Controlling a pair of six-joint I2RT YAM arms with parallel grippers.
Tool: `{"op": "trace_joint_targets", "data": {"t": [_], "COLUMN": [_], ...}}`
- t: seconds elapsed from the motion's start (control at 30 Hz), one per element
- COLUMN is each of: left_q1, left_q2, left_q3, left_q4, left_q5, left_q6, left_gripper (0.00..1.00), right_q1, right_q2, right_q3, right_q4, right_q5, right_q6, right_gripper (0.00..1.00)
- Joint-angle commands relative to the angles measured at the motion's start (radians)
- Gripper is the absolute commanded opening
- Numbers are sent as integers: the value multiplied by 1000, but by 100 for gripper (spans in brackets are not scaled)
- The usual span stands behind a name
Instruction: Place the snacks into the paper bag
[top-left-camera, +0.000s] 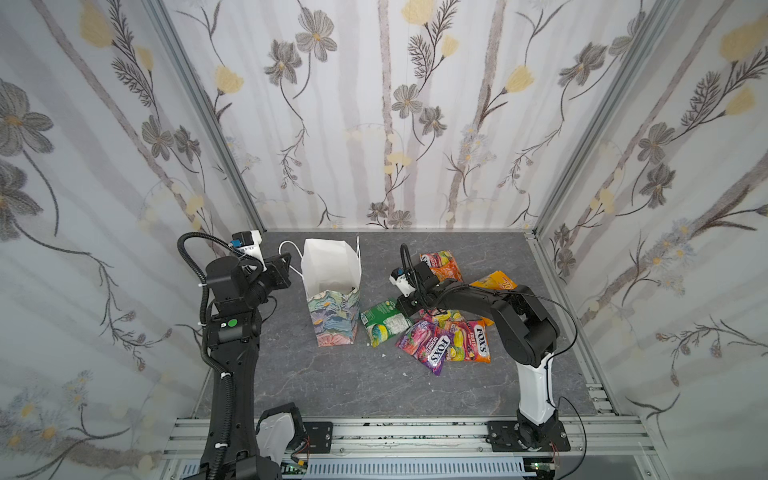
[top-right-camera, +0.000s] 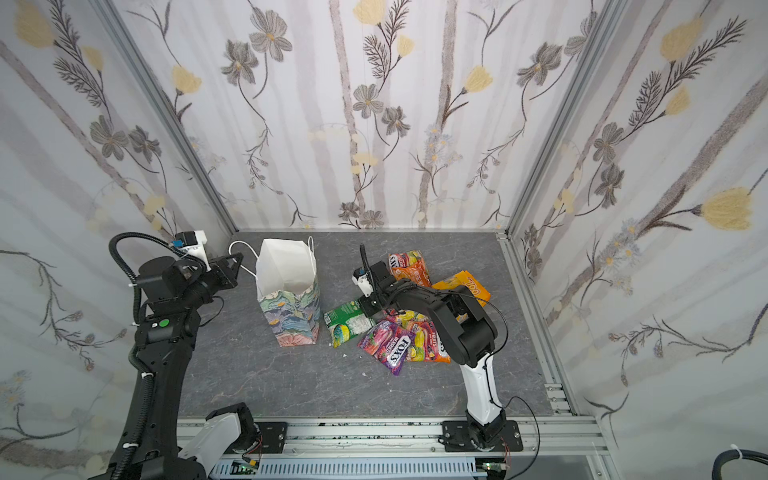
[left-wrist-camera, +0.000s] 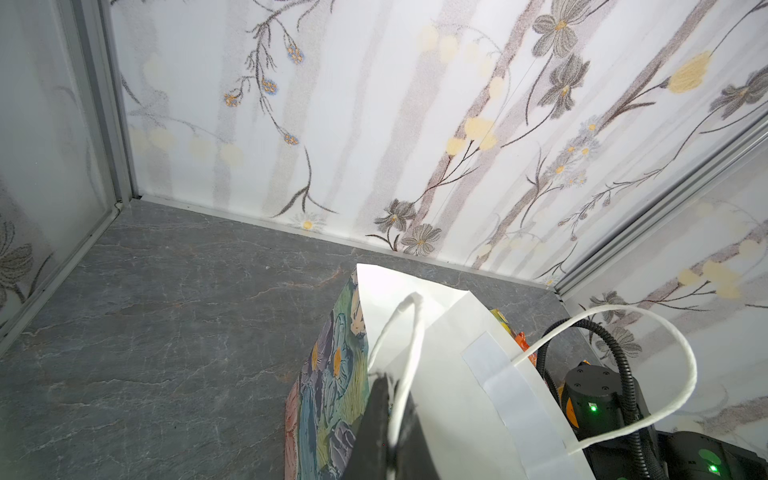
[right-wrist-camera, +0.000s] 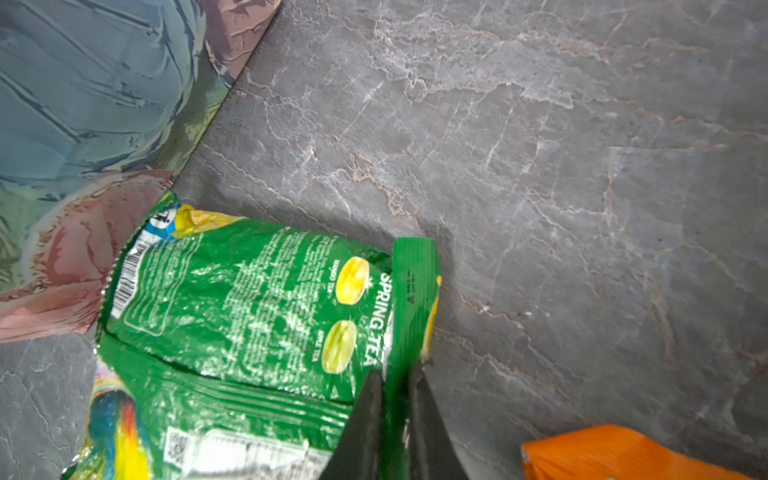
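Right gripper (right-wrist-camera: 395, 376): clenched on the sealed top strip of a glossy green "SPRING TEA" candy pouch (right-wrist-camera: 249, 299); its two black fingers (right-wrist-camera: 365, 419) pinch the strip from both sides, and the strip stands on edge between them.
Left gripper (left-wrist-camera: 390, 419): clamped tight on a thin white cord handle of the tall upright paper bag (left-wrist-camera: 332, 374), beside the bag, with the cord running between its fingers.
Paper bag: stands open left of the middle, toward the back of the grey marble-patterned tabletop (top-left-camera: 332, 386), white lining showing above a pastel blue, green and pink floral front; what lies inside cannot be made out.
Green pouch: lies on the tabletop between the bag and the other snacks, printed back and barcode facing up, its barcode end just beside the bag's pink foot.
Purple "FOX'S" berries pouch (top-left-camera: 428, 347): nearest the front of the pile, overlapping an orange "FOX'S" fruits pouch (top-left-camera: 471, 340) beside it.
Second orange pouch (top-left-camera: 442, 264): flat on the tabletop behind the right gripper, at the back of the group.
Yellow-orange pack (top-left-camera: 496, 283): at the right of the pile, partly hidden under the right arm (top-left-camera: 511, 316).
Left arm (top-left-camera: 232, 332): rises along the left side, wrist turned toward the bag.
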Motion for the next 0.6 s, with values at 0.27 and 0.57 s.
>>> {"op": "trace_joint_targets", "data": {"t": [0.27, 0.57], "left_q1": [0, 1], "left_q2": [-4, -5], "left_q3": [-5, -6], "left_q4": [27, 27], "left_q5": [0, 2], "left_q6": [5, 6], "left_gripper": [0, 0], "right_q1": [-8, -22], "right_q2": [-54, -112], "right_q3": [-2, -11], "right_q4": [24, 44], "right_q5": [-4, -69], "right_q6": [32, 60], "right_gripper": [0, 0]}}
